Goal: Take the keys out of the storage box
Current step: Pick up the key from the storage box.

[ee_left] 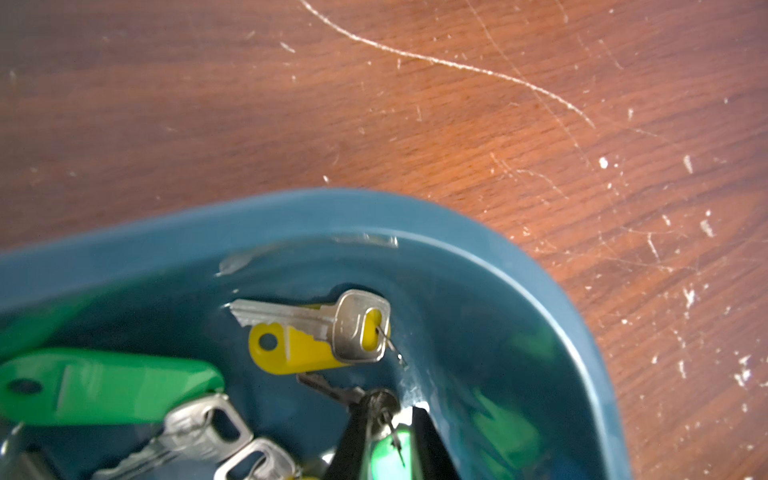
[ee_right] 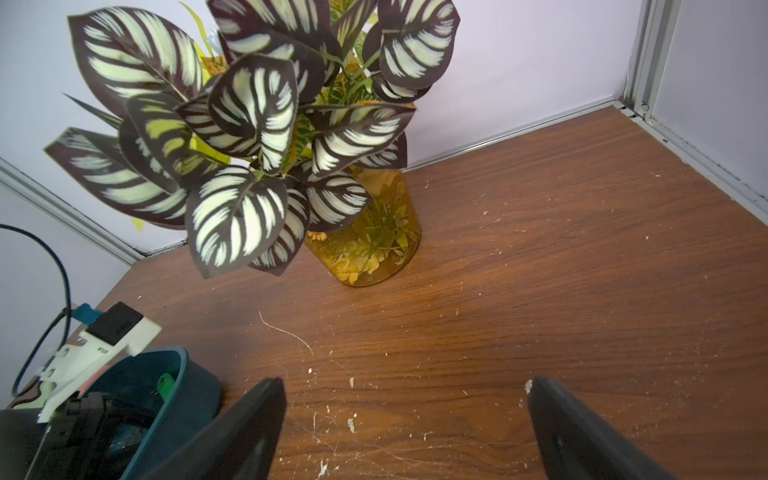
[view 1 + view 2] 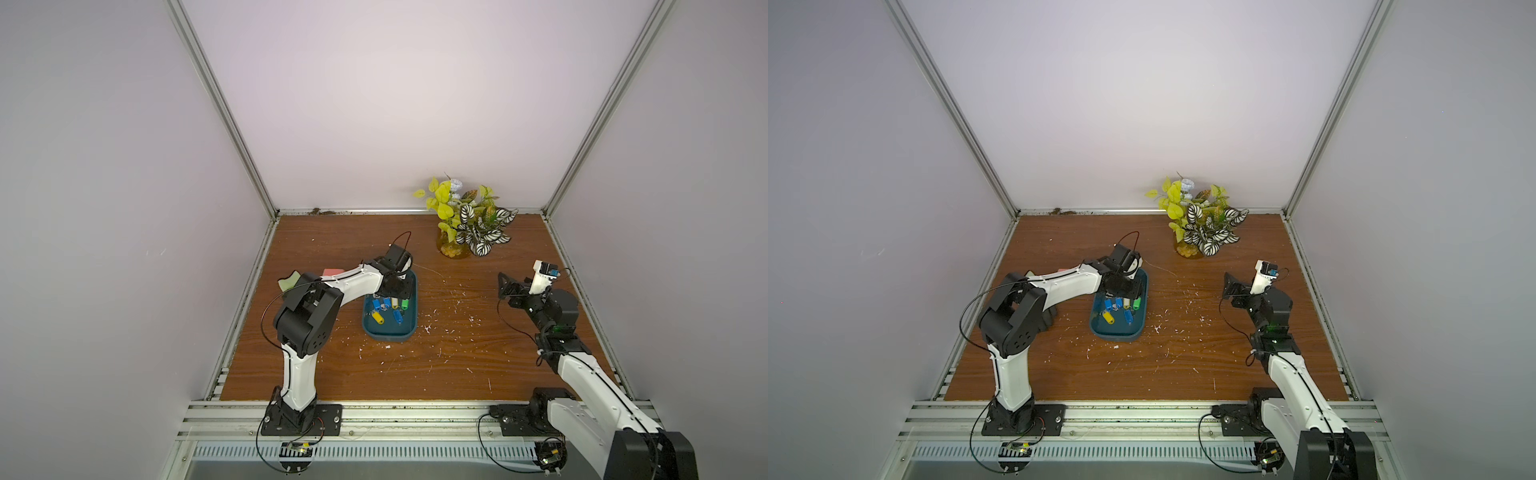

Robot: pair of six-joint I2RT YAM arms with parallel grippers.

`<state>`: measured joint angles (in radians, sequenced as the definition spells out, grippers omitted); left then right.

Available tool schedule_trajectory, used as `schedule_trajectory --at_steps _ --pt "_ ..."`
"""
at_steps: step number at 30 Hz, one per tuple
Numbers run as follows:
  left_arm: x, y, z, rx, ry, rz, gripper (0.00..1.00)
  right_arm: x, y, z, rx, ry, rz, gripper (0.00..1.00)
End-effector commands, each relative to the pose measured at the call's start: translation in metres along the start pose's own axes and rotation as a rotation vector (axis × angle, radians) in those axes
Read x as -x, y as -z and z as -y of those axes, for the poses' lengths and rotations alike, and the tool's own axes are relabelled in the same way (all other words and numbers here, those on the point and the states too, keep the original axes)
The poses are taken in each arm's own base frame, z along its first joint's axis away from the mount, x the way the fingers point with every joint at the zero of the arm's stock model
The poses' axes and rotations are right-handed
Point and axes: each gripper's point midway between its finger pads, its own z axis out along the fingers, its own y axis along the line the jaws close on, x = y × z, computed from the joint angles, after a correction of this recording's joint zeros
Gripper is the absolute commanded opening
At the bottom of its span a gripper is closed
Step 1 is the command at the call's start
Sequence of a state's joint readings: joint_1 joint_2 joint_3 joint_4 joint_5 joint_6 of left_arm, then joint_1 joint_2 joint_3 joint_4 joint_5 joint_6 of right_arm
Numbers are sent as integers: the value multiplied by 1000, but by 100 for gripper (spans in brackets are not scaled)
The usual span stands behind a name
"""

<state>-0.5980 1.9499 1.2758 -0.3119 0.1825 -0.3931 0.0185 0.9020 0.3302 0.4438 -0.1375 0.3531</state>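
The storage box (image 3: 388,337) (image 3: 1117,336) is a dark teal tray left of the table's middle. Several keys lie in it, with yellow (image 3: 377,318), blue (image 3: 398,316) and green (image 3: 405,304) tags. My left gripper (image 3: 400,290) (image 3: 1129,287) reaches down into the far end of the box. In the left wrist view its gripper (image 1: 390,405) is shut on a green-tagged key (image 1: 388,451) beside the box wall (image 1: 332,208). A yellow-tagged key (image 1: 307,336) and another green tag (image 1: 104,384) lie close by. My right gripper (image 3: 505,286) (image 2: 405,384) hovers open and empty over bare wood at the right.
A leafy plant in an amber vase (image 3: 455,247) (image 2: 370,241) stands at the back, right of the box. A pink scoop (image 3: 332,272) and a pale green item (image 3: 291,282) lie behind my left arm. White flecks dot the wood; walls enclose three sides.
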Motion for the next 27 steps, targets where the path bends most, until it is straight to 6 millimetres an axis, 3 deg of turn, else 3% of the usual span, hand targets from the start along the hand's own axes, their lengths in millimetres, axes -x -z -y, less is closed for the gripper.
schedule_trajectory --at_steps 1,6,10,20,27 --pt "2 -3 5 -3 -4 -1 16 7 2 -1 -1 26 32 99" --pt "2 0 5 0 -10 1 3 7 2 -1 -3 26 33 99" --pt "6 16 6 6 -14 29 0 7 2 -1 -5 27 32 99" --pt "43 103 19 16 -56 214 0 12 1 1 -20 31 39 99" --pt "74 152 53 -55 -107 325 0 13 3 1 -24 20 42 99"
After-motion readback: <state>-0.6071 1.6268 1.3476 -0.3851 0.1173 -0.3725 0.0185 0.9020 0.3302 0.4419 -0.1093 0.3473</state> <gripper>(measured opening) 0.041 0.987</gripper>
